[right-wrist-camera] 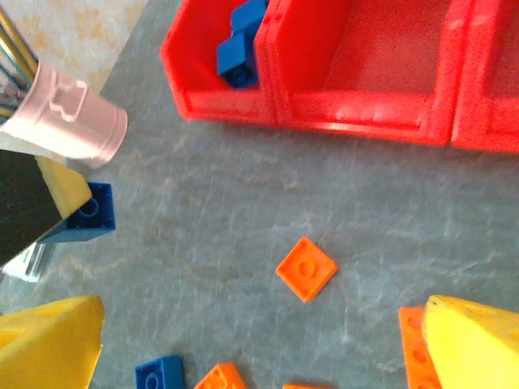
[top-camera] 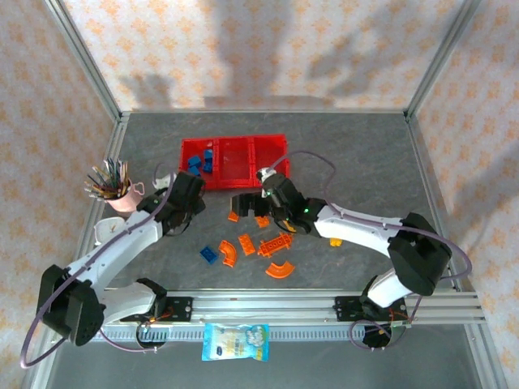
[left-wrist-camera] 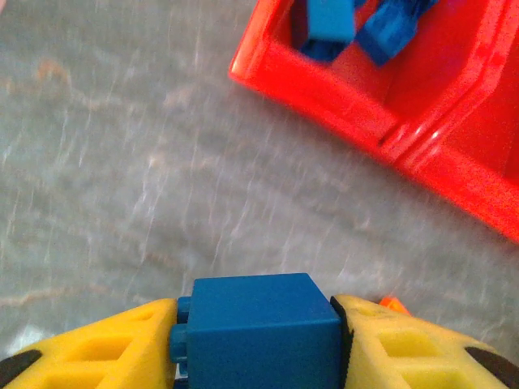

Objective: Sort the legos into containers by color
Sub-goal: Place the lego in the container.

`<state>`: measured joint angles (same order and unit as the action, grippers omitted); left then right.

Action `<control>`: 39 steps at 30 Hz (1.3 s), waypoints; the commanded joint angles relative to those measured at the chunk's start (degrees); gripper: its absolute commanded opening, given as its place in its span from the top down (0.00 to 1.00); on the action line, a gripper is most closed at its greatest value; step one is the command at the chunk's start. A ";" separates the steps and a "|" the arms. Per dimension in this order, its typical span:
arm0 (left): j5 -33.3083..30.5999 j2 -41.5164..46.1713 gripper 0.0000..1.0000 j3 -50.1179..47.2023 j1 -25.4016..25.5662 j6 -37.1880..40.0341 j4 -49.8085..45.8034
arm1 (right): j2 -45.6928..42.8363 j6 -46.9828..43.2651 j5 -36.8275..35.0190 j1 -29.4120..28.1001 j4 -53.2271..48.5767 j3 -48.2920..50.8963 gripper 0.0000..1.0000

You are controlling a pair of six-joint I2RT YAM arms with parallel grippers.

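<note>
1. Left gripper (left-wrist-camera: 256, 318) clamped on small blue plastic brick (left-wrist-camera: 261, 344), just short of bright red translucent three-compartment tray (left-wrist-camera: 324, 93);
2. Right gripper (right-wrist-camera: 263, 316) spread wide; flat orange square plate (right-wrist-camera: 306, 268) just ahead, near tray's front wall.

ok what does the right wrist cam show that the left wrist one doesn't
Right wrist, not left wrist: the pink cup, a loose blue brick on the table, and the open right gripper. Left wrist, not right wrist: both fingers of the left gripper closed on the held blue brick. Both: that held brick, the red tray, and the blue bricks in its end compartment.
</note>
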<state>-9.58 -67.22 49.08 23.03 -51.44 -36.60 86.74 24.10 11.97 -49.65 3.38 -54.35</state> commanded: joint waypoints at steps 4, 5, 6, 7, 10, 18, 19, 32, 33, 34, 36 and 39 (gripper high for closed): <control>-1.41 -11.47 0.53 10.10 -5.24 8.70 3.49 | 2.57 -1.36 0.27 4.17 -2.65 -3.75 0.01; -1.91 -13.78 0.53 11.80 -5.89 9.30 3.90 | 2.96 -1.53 0.01 4.49 -2.76 -4.22 0.00; -2.19 -15.95 0.53 13.71 -6.51 9.90 4.35 | 3.29 -1.84 -0.16 4.80 -2.68 -4.60 0.00; -2.15 -17.75 0.54 15.09 -6.98 10.78 5.09 | 3.60 -1.99 -0.32 5.06 -2.67 -4.92 0.00; -1.74 -23.69 0.54 20.01 -8.48 11.78 6.55 | 4.77 -2.21 -0.34 5.94 -2.54 -5.97 0.00; -3.13 -37.17 0.54 33.90 -10.31 14.89 8.65 | 7.52 -3.68 -0.10 7.28 -3.38 -9.34 0.00; -2.85 -38.48 0.54 35.16 -10.73 15.12 8.69 | 7.57 -3.65 -0.01 7.42 -3.46 -9.50 0.00; -1.32 -48.78 0.46 44.94 -13.27 17.51 9.53 | 6.86 -3.79 -0.76 7.64 -5.10 -11.81 0.00; -1.23 -48.79 0.45 45.19 -13.41 17.51 9.37 | 6.95 -3.79 -0.93 7.64 -5.53 -12.12 0.00; -1.23 -48.79 0.45 45.34 -13.40 17.51 9.30 | 6.95 -3.69 -1.02 7.68 -5.97 -12.43 0.01; -0.65 -48.47 0.44 45.82 -13.39 17.52 8.70 | 6.74 -3.45 -0.98 7.61 -6.62 -12.75 0.00; 1.04 -46.85 0.42 44.96 -13.40 18.80 9.10 | 5.88 -3.22 -1.12 7.64 -7.34 -12.76 0.00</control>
<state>-9.80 -115.98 93.23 9.85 -34.35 -27.38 93.93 21.15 11.94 -42.30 -2.22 -65.28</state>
